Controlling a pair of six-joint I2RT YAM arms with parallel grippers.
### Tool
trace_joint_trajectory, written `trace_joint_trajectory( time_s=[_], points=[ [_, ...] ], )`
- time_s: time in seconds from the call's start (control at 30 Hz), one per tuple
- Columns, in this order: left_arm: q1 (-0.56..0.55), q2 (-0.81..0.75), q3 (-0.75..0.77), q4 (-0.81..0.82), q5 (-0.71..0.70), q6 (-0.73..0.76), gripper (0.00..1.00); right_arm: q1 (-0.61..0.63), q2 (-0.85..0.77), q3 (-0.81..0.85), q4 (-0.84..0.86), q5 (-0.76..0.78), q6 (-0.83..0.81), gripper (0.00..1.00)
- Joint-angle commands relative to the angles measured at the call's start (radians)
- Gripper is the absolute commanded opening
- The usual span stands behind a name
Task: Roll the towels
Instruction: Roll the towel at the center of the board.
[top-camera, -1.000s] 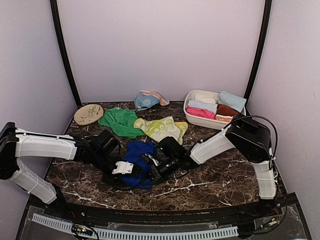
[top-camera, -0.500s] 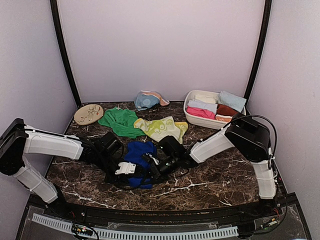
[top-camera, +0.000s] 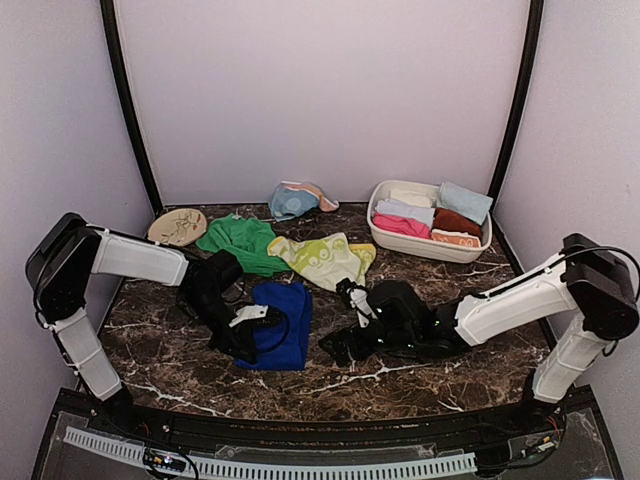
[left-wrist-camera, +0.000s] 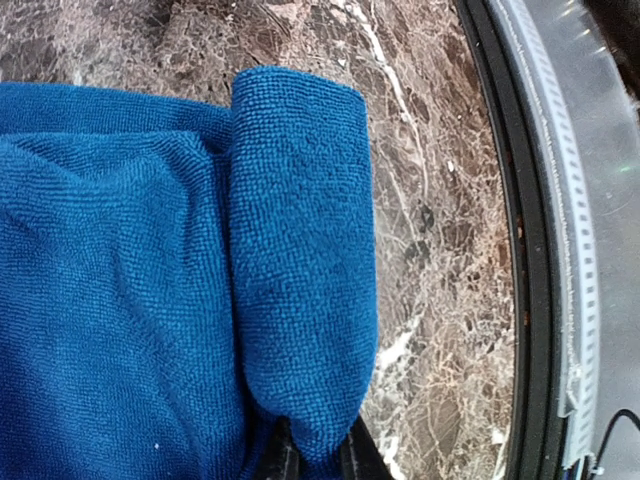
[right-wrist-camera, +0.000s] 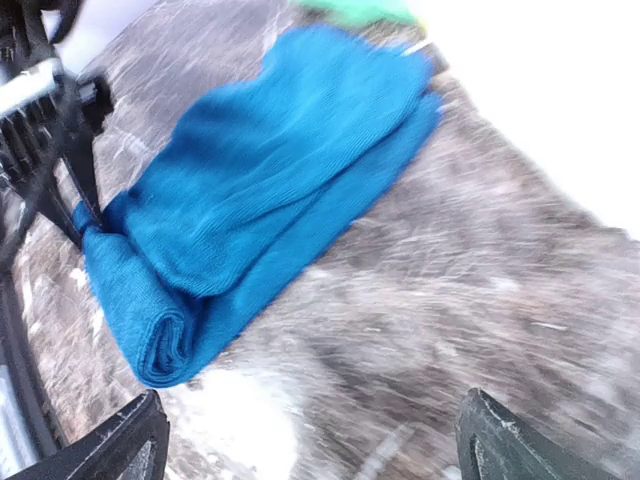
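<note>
A royal blue towel (top-camera: 282, 325) lies folded on the marble table, its near end rolled into a short tube (left-wrist-camera: 300, 260). My left gripper (left-wrist-camera: 315, 460) is shut on the left end of that roll; from above the left gripper (top-camera: 258, 322) sits at the towel's left edge. My right gripper (top-camera: 340, 320) stands open to the right of the towel, apart from it. In the blurred right wrist view the towel (right-wrist-camera: 260, 190) lies ahead of the right gripper (right-wrist-camera: 320, 440), with nothing between its fingers. A green towel (top-camera: 240, 243), a yellow-green patterned towel (top-camera: 322, 257) and a light blue towel (top-camera: 292, 202) lie flat further back.
A white basin (top-camera: 420, 247) at the back right holds rolled towels, pink (top-camera: 400, 226), white (top-camera: 405, 210) and rust (top-camera: 453, 221) among them. A tan patterned disc (top-camera: 177, 227) lies at the back left. The table's black front rim (left-wrist-camera: 500, 200) runs close to the roll.
My right gripper let go of the blue towel, opened wide and drew back to the right. My left gripper closed on the rolled end and its arm swung in.
</note>
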Motion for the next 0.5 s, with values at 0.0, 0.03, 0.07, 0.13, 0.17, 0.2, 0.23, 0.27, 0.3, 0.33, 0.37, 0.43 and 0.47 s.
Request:
trace_joint_trajectory(
  time_s=[0.0,0.03,0.07,0.13,0.17,0.2,0.23,0.27,0.3,0.33,0.37,0.43,0.47],
  points=[
    [0.023,0.074,0.036,-0.199,0.054,0.04,0.03,-0.017,-0.131,-0.042,0.011,0.405,0.006,1.0],
    [0.026,0.094,0.049,-0.223,0.07,0.049,0.03,-0.045,-0.155,-0.078,0.06,0.352,0.01,1.0],
    [0.027,0.115,0.065,-0.254,0.093,0.056,0.03,-0.065,-0.177,-0.112,0.121,0.284,-0.017,1.0],
    [0.03,0.146,0.089,-0.311,0.115,0.077,0.03,-0.044,-0.221,-0.173,0.237,0.216,-0.14,1.0],
    [0.03,0.155,0.093,-0.332,0.119,0.09,0.03,-0.007,-0.236,-0.201,0.293,0.222,-0.233,1.0],
    [0.03,0.162,0.096,-0.348,0.118,0.102,0.02,0.057,-0.24,-0.224,0.343,0.237,-0.372,0.98],
    [0.032,0.167,0.098,-0.363,0.11,0.117,0.02,0.119,-0.228,-0.226,0.368,0.254,-0.498,0.96],
    [0.034,0.174,0.099,-0.367,0.099,0.125,0.03,0.168,-0.205,-0.198,0.325,0.268,-0.588,0.95],
    [0.04,0.185,0.102,-0.364,0.091,0.125,0.03,0.218,-0.17,-0.157,0.261,0.268,-0.654,0.92],
    [0.05,0.201,0.109,-0.371,0.091,0.129,0.03,0.25,-0.138,-0.117,0.219,0.258,-0.726,0.89],
    [0.058,0.22,0.119,-0.381,0.094,0.13,0.03,0.278,-0.109,-0.092,0.211,0.247,-0.782,0.86],
    [0.067,0.253,0.136,-0.387,0.095,0.124,0.03,0.325,-0.033,-0.047,0.208,0.244,-0.878,0.83],
    [0.07,0.262,0.139,-0.384,0.092,0.121,0.02,0.337,0.003,-0.022,0.206,0.24,-0.919,0.8]
  ],
)
